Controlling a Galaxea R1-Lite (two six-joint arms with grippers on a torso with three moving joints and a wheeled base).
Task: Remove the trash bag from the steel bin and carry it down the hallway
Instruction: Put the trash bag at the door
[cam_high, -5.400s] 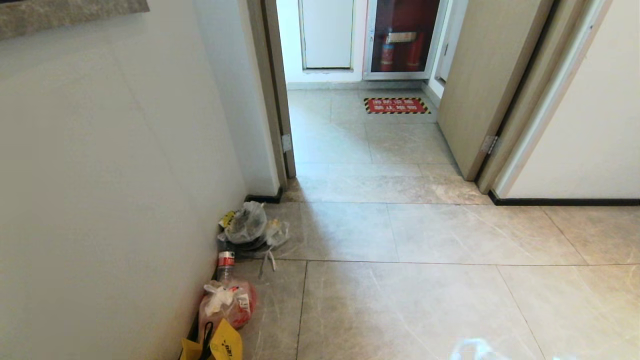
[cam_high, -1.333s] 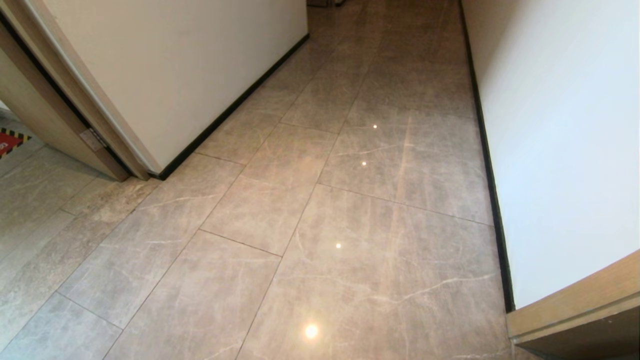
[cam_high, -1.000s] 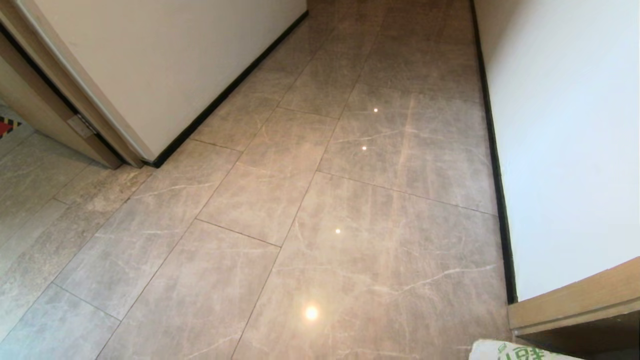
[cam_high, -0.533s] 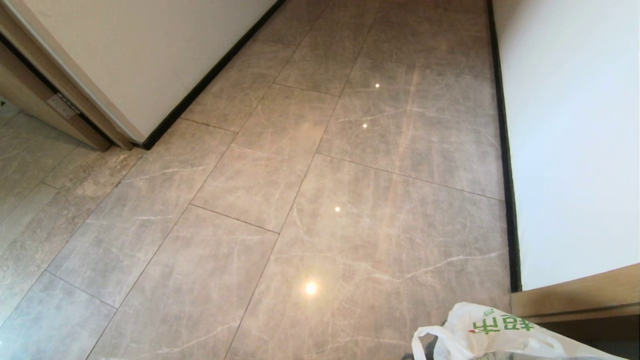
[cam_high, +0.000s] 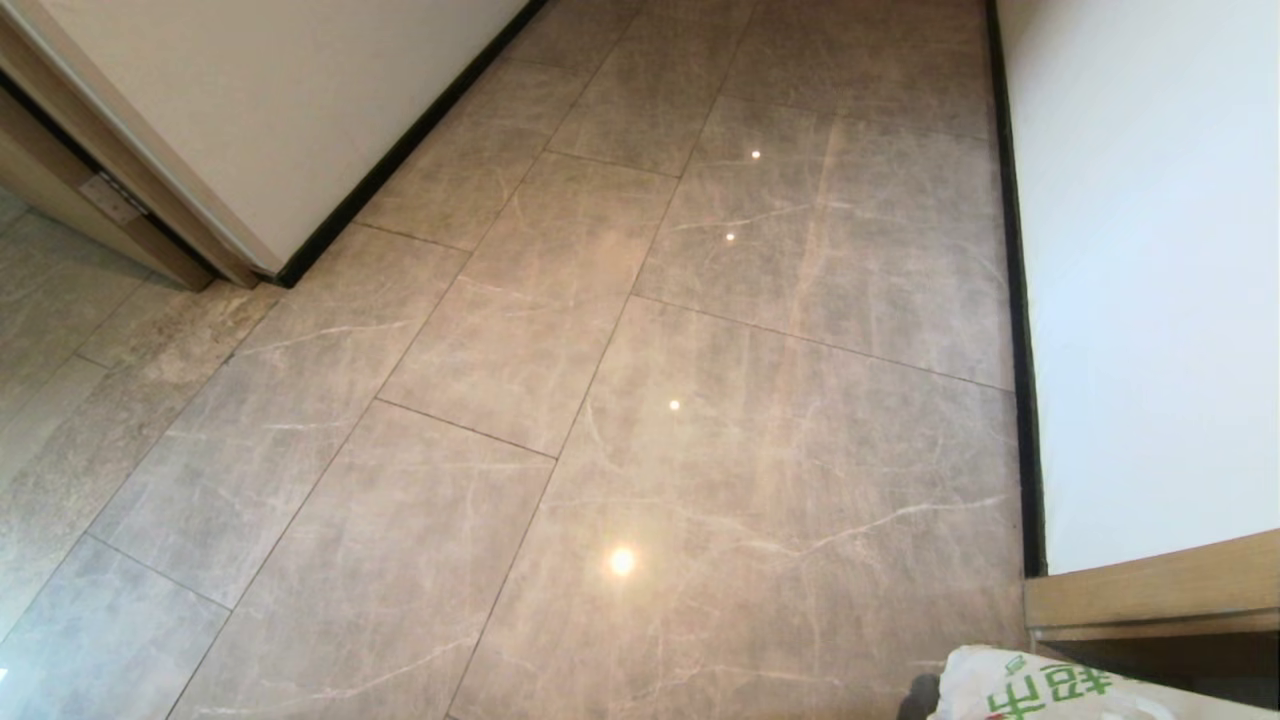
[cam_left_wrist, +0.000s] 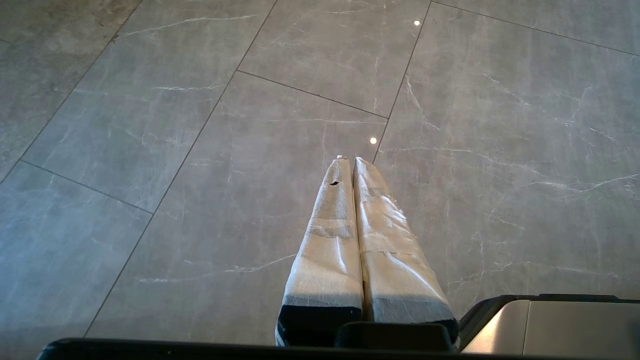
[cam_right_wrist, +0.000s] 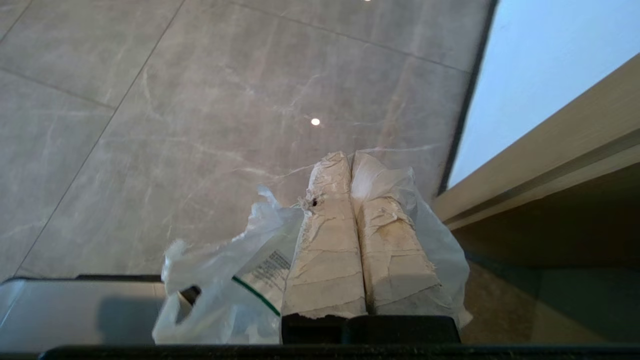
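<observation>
The robot had turned away from the doorway with the red floor sign and the small heap of rubbish by the wall. A few seconds before, that corner filled the head view. Now the view looked down the hallway (cam_high: 700, 330), with its shiny tiles, a white wall (cam_high: 1150, 300) on the right and a thin black baseboard (cam_high: 1018, 300) along it. In the last second the picture had slid as the body tipped further down, so the floor tiles sat a little higher in the view. The trash bag (cam_high: 1040, 690) had also come into sight at the bottom right corner, first a little, then more, and now only its top with green print showed.

This likely meant the bag was already out of the bin and the carrying part was under way. There was plenty of floor ahead, so the job was probably in its last part.

The right gripper (cam_right_wrist: 350, 156) had its two taped fingers pressed tight together. Thin white plastic of the trash bag (cam_right_wrist: 235, 280) was bunched around them and seemed pinched between them, so it was holding the bag. The bag hung close beside a wooden edge (cam_right_wrist: 540, 165) on the right.

The left gripper (cam_left_wrist: 348, 160) was parked low over the tiles. Its fingers were closed against each other too, with nothing between them.
</observation>
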